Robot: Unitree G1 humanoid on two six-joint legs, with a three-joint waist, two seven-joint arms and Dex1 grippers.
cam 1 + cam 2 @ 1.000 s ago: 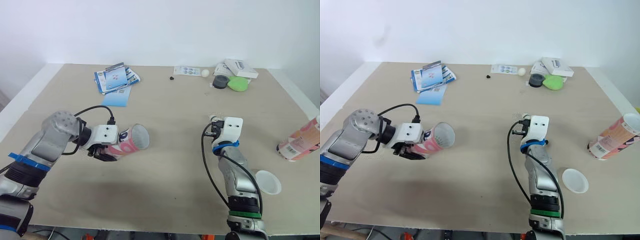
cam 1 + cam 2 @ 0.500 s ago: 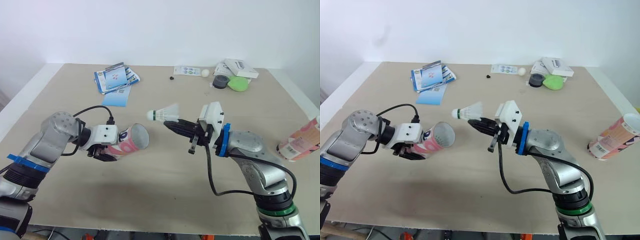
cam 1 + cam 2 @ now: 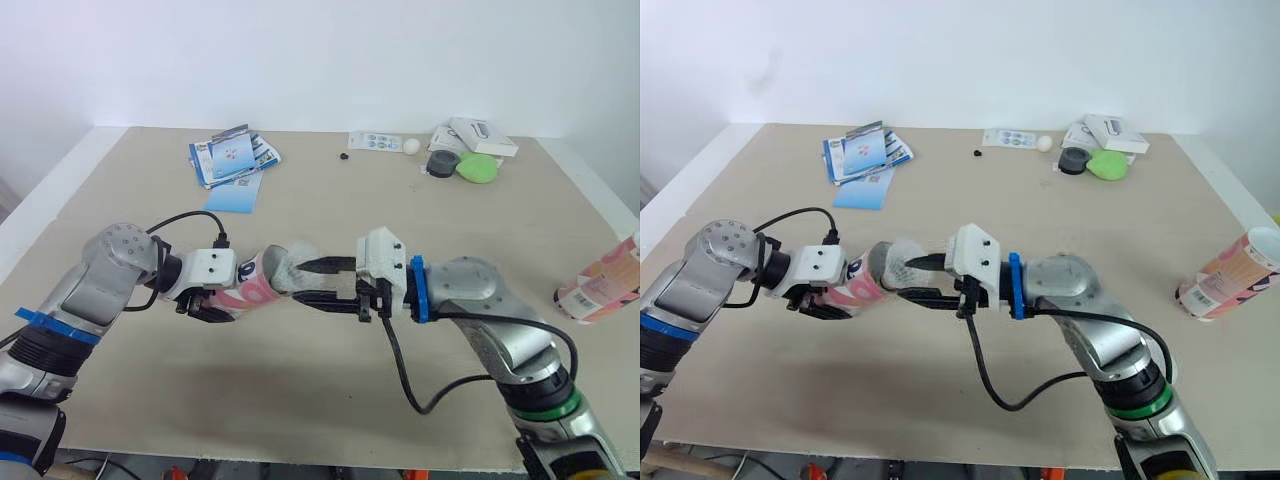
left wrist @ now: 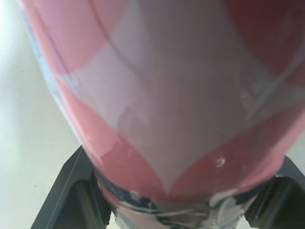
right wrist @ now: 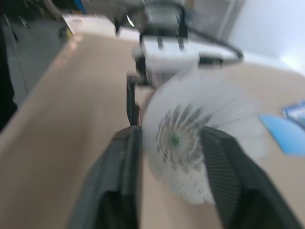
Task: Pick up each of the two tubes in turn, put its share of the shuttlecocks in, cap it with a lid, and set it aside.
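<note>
- The left gripper point(image 3: 224, 296) is holding a pink-and-white cardboard tube point(image 3: 250, 286) on its side just above the beige worktop point(image 3: 330, 210). The tube's open mouth is facing the robot's right.
- In the left wrist view, the two black fingers point(image 4: 71, 200) are pressing against opposite sides of the tube's body near its base.
- A white feather shuttlecock point(image 3: 289, 266) is sitting at the mouth of this tube, with its feather skirt pointing outwards. How far its head is reaching inside cannot be told, nor whether anything else is lying in the tube.
- The right gripper point(image 3: 300, 281) is reaching across from the robot's right, level with the tube's mouth. Its fingers are standing apart, one above the other, with their tips just beside the skirt.
- In the right wrist view, the skirt is spreading wide between and beyond the two fingers point(image 5: 125, 167). Whether they are touching the feathers cannot be told.
- A second pink-and-white tube point(image 3: 1230, 272) is standing upright at the robot's right edge of the worktop, well apart from both grippers. Its top is closed with a white lid, and its contents cannot be seen.
- Along the far edge, a fan of blue-and-white leaflets point(image 3: 232, 158) is lying on the robot's left. Further to the right, a small white ball point(image 3: 411, 146), a grey round pot point(image 3: 441, 162), a green rounded object point(image 3: 477, 167) and a flat white box point(image 3: 483, 137) are clustering together.
</note>
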